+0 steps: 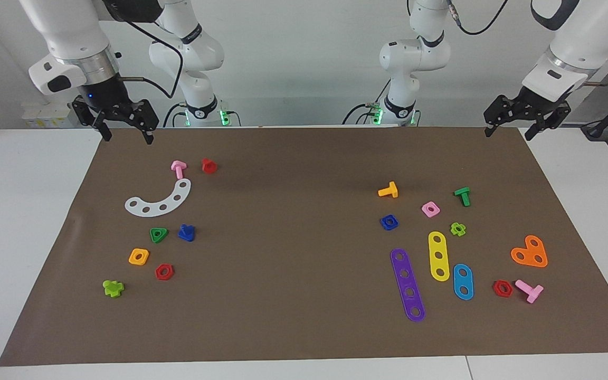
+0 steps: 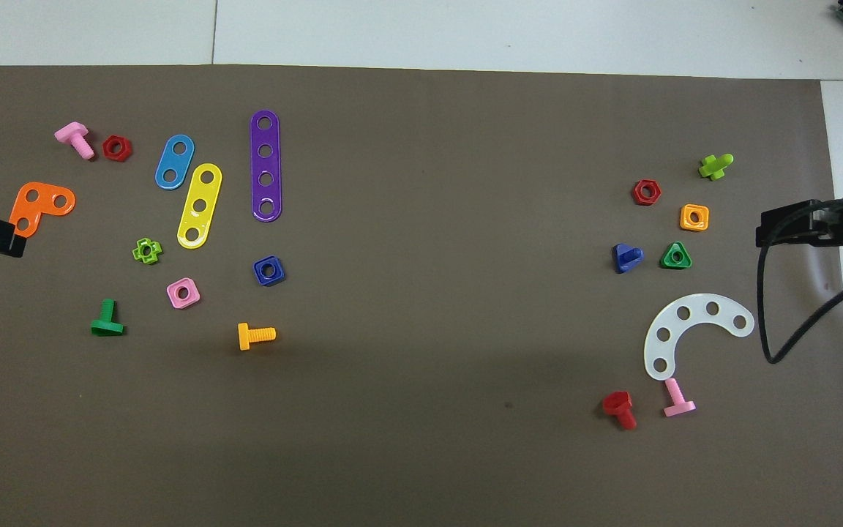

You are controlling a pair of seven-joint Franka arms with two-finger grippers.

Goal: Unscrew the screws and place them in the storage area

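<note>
The brown mat (image 1: 304,174) on the desk (image 1: 24,211) held the loose blue screw (image 1: 187,233); the left end effector (image 1: 512,128) and the right end effector (image 1: 123,132) hung open, empty, waiting.

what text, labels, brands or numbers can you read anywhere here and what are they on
No readable text in either view.
Toy parts such as the blue bolt, purple strip and white arc: plain, no markings.
Mat: unmarked.
Arm joint: a small logo mark, too small to read.
Left pincer and right pincer: no legible labels.
</note>
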